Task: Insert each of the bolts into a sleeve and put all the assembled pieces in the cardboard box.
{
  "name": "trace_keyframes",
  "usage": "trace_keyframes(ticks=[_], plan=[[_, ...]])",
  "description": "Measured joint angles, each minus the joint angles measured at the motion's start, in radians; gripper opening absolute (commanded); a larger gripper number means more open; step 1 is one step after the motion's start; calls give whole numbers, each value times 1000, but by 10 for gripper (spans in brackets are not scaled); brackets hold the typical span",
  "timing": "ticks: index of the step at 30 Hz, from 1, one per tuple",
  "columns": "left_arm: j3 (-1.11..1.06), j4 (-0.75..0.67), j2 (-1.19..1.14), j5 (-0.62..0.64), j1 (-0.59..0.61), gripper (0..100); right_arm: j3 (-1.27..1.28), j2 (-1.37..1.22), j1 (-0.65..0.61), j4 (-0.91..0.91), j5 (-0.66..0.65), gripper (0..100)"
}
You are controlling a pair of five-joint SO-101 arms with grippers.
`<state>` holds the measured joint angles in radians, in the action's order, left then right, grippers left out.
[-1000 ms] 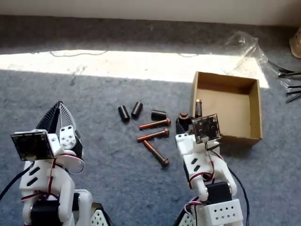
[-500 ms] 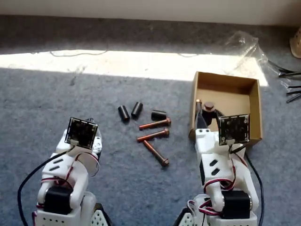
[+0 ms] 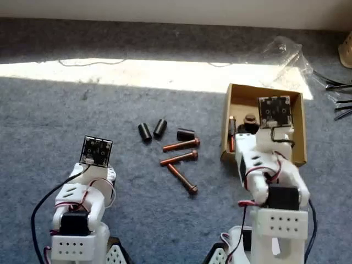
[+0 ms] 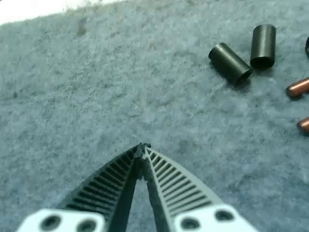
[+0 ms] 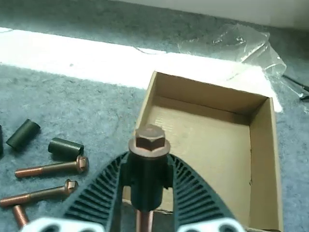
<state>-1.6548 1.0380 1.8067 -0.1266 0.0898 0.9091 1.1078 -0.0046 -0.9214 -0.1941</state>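
Your right gripper [image 5: 148, 166] clamps a sleeved bolt [image 5: 150, 141], head up, above the cardboard box [image 5: 207, 94]. Your left gripper [image 4: 142, 151] is closed on nothing, above the carpet [image 4: 96, 87] near loose sleeves [image 4: 230, 63].

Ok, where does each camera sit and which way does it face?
High view: fixed above, behind both arms, looking down on bolts, sleeves, cardboard box.
Left wrist view: on the wrist, past shut left gripper onto carpet.
Right wrist view: past right gripper clamping a sleeved bolt, toward the box.
Shared: box, high and right wrist.
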Motion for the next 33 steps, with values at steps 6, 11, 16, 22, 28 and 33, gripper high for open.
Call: trace_keyframes(ticks=[6,11,16,22,28,33], plan=[[-18,49,0,0,26,17,-161,-334,35,0,0,5],[-18,135,0,0,28,17,-264,-563,35,0,0,5],[-18,195,0,-2,28,17,-350,-735,35,2,-2,5],[-18,258,0,-2,28,16,-450,-916,35,2,-2,5],[-18,270,0,-2,28,14,-560,-1068,35,2,-2,5],[-18,270,0,-2,28,14,-634,-1172,35,2,-2,9]])
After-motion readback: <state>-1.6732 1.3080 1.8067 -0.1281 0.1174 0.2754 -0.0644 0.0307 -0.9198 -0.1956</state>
